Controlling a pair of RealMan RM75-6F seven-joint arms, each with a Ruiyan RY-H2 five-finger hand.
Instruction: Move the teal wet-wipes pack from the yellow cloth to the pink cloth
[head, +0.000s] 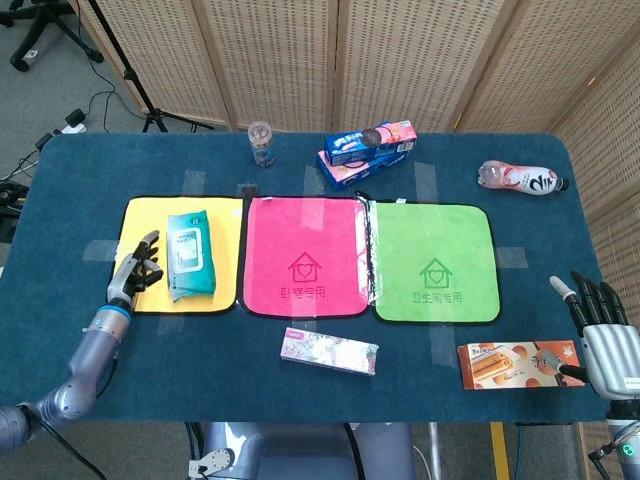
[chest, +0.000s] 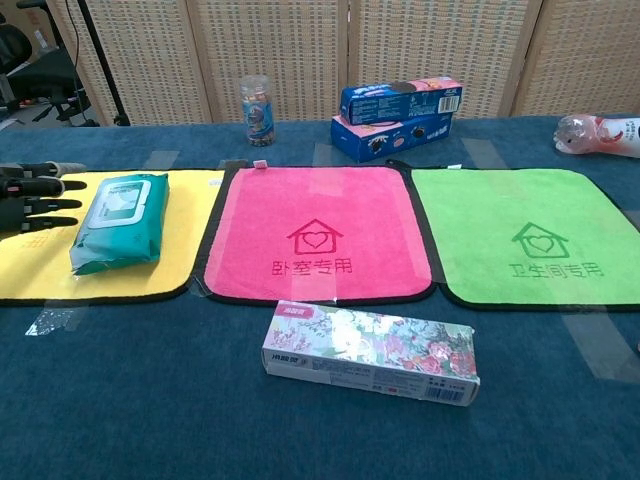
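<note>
The teal wet-wipes pack (head: 189, 254) (chest: 119, 221) lies flat on the yellow cloth (head: 225, 258) (chest: 190, 230), lengthwise. The pink cloth (head: 305, 256) (chest: 316, 232) lies bare just to its right. My left hand (head: 136, 264) (chest: 34, 196) hovers over the yellow cloth's left part, fingers stretched and apart, a small gap short of the pack. My right hand (head: 603, 338) stands at the table's near right corner, fingers spread, holding nothing; the chest view does not show it.
A green cloth (head: 435, 262) lies right of the pink one. A flowered box (head: 330, 351) (chest: 369, 351) sits in front of the pink cloth, an orange snack box (head: 515, 364) by my right hand. Behind: a small jar (head: 261, 144), blue biscuit boxes (head: 366, 152), a pink bottle (head: 520, 178).
</note>
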